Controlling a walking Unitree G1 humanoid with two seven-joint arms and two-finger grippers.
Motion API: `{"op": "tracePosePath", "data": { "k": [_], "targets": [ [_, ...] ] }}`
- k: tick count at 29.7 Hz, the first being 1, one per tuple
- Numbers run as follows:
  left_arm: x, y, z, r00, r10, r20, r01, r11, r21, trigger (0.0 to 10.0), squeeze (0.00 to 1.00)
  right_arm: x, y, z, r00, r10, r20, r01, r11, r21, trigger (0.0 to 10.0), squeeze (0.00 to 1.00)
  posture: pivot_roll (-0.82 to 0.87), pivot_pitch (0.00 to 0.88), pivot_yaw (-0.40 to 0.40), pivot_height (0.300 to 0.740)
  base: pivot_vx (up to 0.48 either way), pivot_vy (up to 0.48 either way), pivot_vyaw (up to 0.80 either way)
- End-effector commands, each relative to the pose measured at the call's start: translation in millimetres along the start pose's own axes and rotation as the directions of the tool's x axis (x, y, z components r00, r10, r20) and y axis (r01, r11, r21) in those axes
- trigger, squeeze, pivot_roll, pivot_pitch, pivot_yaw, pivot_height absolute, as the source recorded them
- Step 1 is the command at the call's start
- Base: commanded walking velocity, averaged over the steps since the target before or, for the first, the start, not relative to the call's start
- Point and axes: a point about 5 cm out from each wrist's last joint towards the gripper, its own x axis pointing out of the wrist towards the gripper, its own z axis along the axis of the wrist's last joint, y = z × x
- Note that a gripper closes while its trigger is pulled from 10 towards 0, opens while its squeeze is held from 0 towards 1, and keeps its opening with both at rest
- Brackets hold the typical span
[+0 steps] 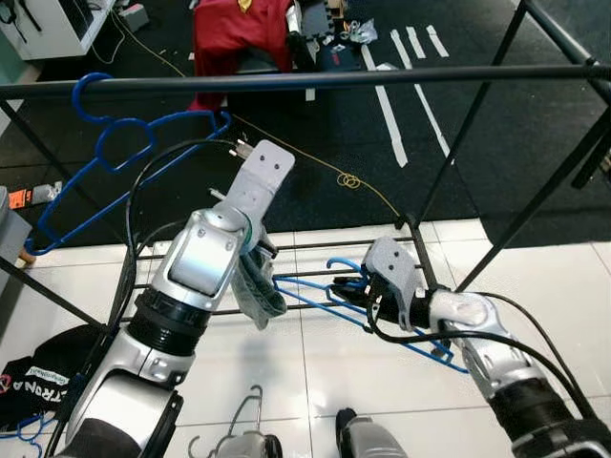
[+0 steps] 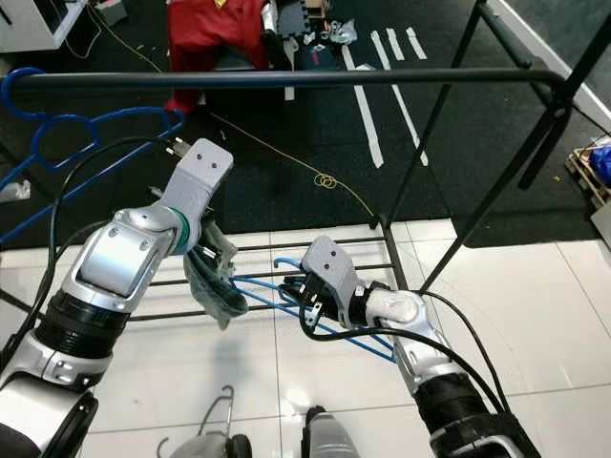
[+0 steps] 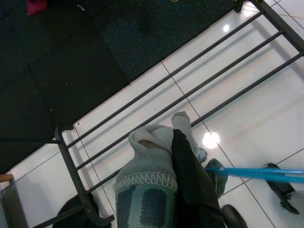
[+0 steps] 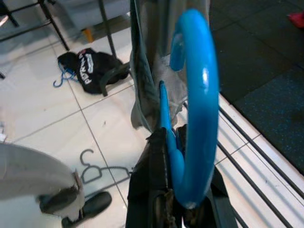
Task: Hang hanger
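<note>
Lifting the blue hanger (image 1: 396, 324) to the top rail (image 1: 315, 80) should go hook-up, kept level. Right gripper (image 4: 183, 209) fingers clamp its neck; left gripper (image 3: 183, 190) fingers pinch a grey sock (image 3: 147, 185) below that rail.

Grey sock (image 3: 147, 190) seemingly hides the left tool's (image 3: 190, 190) fingertips

A black metal clothes rack (image 1: 315, 78) stands across the join of white floor tiles (image 1: 382, 382) and dark carpet (image 1: 315, 181), its top rail carrying one blue hanger (image 1: 115, 153) near the robot's left end. On the tiles lie a black garment with printed lettering (image 1: 38, 382) and a grey wire hanger (image 1: 239, 420). The carpet holds strips of white tape (image 1: 391, 114), a yellow cord ending in a small coil (image 1: 349, 180), and a red cloth (image 1: 239, 38) over something at the far edge.
</note>
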Motion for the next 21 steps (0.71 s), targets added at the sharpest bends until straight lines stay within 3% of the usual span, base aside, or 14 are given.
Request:
{"op": "tracePosePath", "data": {
  "k": [1, 4, 21],
  "targets": [
    [1.1, 0.3, -5, 1.000, 0.014, -0.022, -0.013, 1.000, 0.014, 10.0, 0.00, -1.9, 3.6, -1, 1.000, 0.014, -0.001, -0.014, 1.000, 0.002, 10.0, 0.00, -0.06, 0.102, 0.104, 0.740, 0.000, 0.000, 0.00],
    [0.6, 0.8, -6, 1.000, 0.016, -0.023, -0.016, 1.000, 0.019, 10.0, 0.00, -10.4, 7.5, 2, 1.000, 0.023, 0.003, -0.023, 1.000, -0.005, 10.0, 0.00, -0.06, 0.105, 0.109, 0.740, 0.000, 0.000, 0.00],
    [4.2, 2.7, -9, 0.999, 0.033, -0.028, -0.033, 0.999, 0.026, 10.0, 0.00, -12.3, 20.3, 16, 0.994, 0.098, 0.051, -0.099, 0.995, 0.016, 10.0, 0.00, -0.06, 0.109, 0.115, 0.740, 0.000, 0.000, 0.00]
  ]
}}
